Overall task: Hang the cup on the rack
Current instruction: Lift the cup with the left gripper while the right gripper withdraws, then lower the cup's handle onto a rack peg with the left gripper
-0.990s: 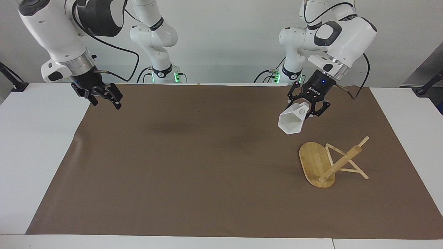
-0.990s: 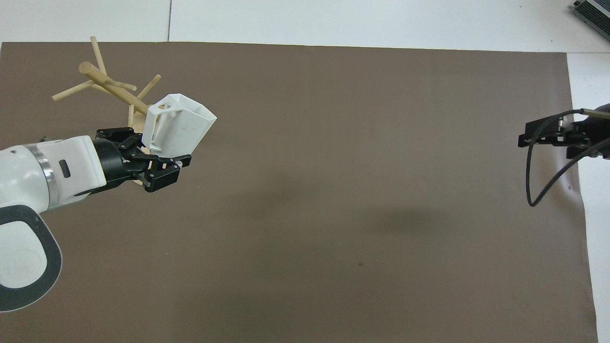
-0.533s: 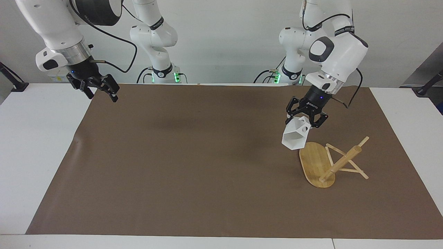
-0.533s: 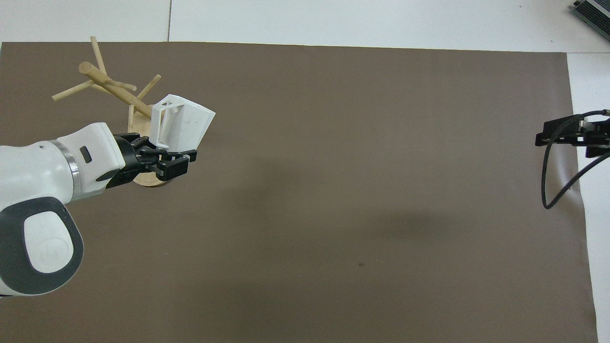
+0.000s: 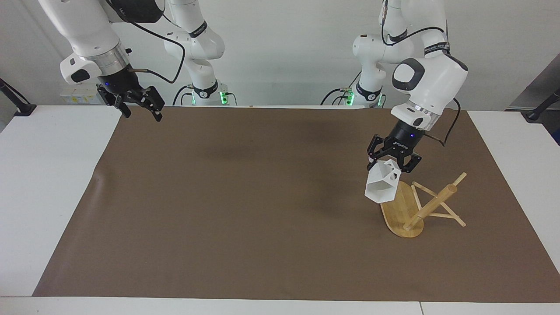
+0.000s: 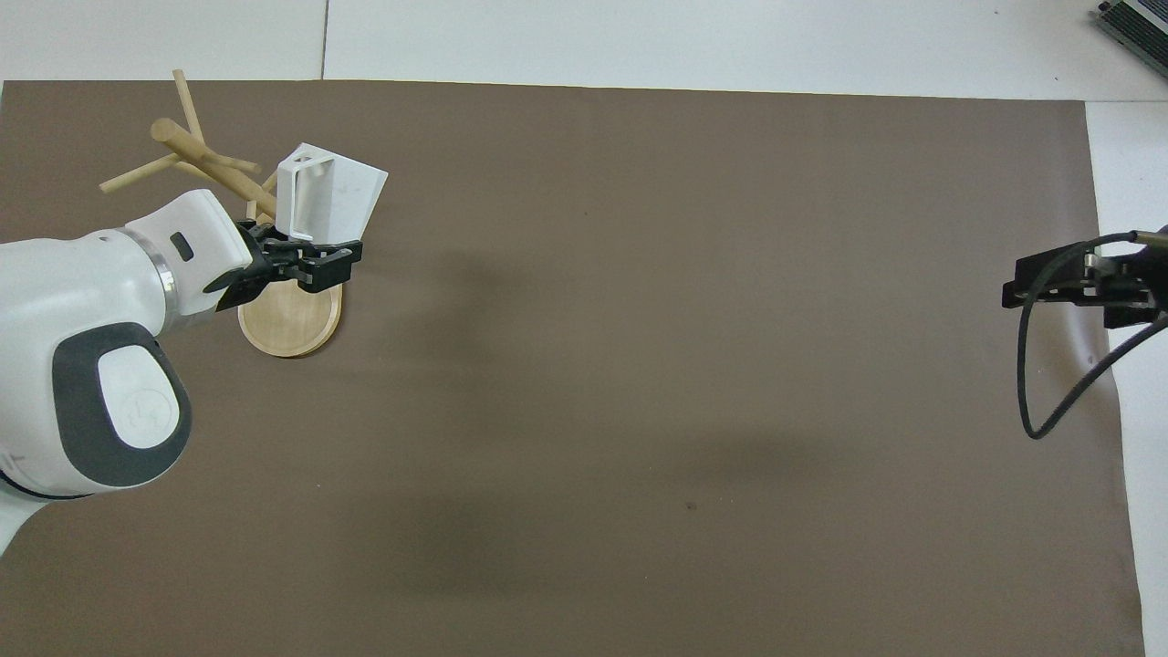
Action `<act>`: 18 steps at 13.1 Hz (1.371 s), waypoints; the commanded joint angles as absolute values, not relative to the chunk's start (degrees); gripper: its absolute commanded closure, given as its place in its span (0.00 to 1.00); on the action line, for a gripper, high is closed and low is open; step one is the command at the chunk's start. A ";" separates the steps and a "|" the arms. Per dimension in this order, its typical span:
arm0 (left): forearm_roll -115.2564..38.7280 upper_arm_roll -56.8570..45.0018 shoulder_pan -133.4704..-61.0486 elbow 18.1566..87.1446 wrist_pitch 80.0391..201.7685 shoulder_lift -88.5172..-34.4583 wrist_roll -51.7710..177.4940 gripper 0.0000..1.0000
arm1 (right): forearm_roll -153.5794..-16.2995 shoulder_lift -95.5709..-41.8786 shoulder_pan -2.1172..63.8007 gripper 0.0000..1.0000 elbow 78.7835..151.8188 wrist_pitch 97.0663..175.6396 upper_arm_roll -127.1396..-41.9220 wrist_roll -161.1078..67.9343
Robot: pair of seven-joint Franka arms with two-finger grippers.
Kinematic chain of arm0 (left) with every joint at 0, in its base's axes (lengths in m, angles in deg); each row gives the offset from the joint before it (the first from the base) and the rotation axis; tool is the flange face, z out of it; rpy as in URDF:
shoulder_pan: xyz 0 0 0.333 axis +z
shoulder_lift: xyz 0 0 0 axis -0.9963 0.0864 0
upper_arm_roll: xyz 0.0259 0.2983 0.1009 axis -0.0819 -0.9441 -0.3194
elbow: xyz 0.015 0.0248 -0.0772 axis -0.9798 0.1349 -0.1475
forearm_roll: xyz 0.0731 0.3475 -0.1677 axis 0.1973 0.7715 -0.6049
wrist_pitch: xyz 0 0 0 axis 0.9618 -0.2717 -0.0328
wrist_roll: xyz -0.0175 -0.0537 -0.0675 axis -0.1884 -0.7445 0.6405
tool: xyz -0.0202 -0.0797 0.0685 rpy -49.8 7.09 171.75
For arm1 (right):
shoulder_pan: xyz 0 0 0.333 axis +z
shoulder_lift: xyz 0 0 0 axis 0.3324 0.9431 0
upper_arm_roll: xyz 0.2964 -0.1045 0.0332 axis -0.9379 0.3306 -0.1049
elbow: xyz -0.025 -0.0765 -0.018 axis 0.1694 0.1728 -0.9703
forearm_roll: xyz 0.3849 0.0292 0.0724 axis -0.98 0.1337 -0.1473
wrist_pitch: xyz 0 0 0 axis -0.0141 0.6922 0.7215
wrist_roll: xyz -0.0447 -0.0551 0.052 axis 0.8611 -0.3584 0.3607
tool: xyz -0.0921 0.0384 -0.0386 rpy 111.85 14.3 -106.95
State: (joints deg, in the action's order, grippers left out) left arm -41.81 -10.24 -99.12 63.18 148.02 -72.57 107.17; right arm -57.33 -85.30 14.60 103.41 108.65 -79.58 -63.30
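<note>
The white faceted cup (image 5: pixel 381 187) hangs tilted in my left gripper (image 5: pixel 392 165), which is shut on its upper part by the handle. Its mouth points down and away from the robots, and the handle's round hole faces the rack's post. The cup is in the air over the bamboo rack's oval base (image 5: pixel 400 216), close beside the thick post (image 5: pixel 431 204) and its thin pegs. In the overhead view the cup (image 6: pixel 333 192) covers part of the base (image 6: pixel 287 327) next to the post (image 6: pixel 205 164), with the left gripper (image 6: pixel 328 260) over the base. My right gripper (image 5: pixel 138 107) is open and empty, raised over the mat's corner at the right arm's end.
A brown mat (image 5: pixel 245 197) covers most of the white table (image 5: pixel 43 197). The rack stands on it toward the left arm's end. The right arm's black cable (image 6: pixel 1049 365) loops over the mat's edge. A grey device (image 6: pixel 1136 23) shows at the table's corner farthest from the robots.
My left gripper has carried the cup down and away from the robots, from beside the rack to over its base by the post. My right gripper has risen and drawn back toward the robots.
</note>
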 commanded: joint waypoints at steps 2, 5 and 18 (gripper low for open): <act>-36.59 -10.10 -97.79 58.94 148.07 -69.79 105.73 1.00 | -55.84 -88.20 14.50 0.00 107.44 109.37 -79.88 -62.33; -36.59 -10.10 -97.17 58.94 148.51 -68.56 105.20 1.00 | -55.67 -88.20 14.84 0.00 107.09 109.63 -80.84 -61.97; -36.51 -10.19 -95.41 59.03 149.03 -66.89 90.44 1.00 | -51.80 -87.93 14.85 0.00 107.35 114.47 -79.88 -55.46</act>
State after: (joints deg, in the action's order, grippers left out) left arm -38.05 -10.50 -95.82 60.00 148.34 -67.69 93.03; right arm -52.81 -86.74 14.83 105.79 113.76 -79.93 -56.65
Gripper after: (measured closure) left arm 0.286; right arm 0.000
